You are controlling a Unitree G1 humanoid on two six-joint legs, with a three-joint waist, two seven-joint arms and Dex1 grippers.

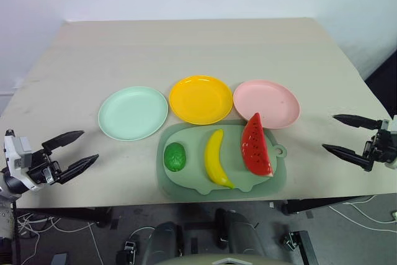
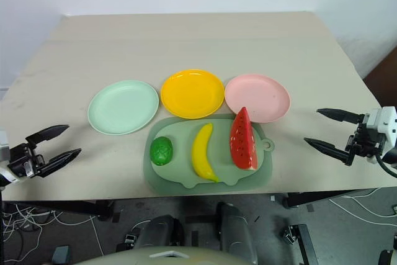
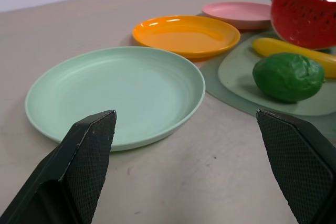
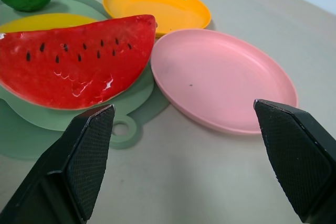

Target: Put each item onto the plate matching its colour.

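A red watermelon wedge (image 1: 257,146), a yellow banana (image 1: 215,157) and a bumpy green fruit (image 1: 175,156) lie side by side on a sage-green cutting board (image 1: 192,178) near the table's front edge. Just behind the board stand three plates in a row: mint green (image 1: 133,113), yellow (image 1: 200,99) and pink (image 1: 267,103), all bare. My left gripper (image 1: 77,150) hovers open at the table's front left, well left of the board. My right gripper (image 1: 340,133) hovers open at the front right, apart from the board's handle hole.
The beige table (image 1: 198,48) stretches back bare behind the plates. Its front edge runs just below the board, with cables and floor beneath.
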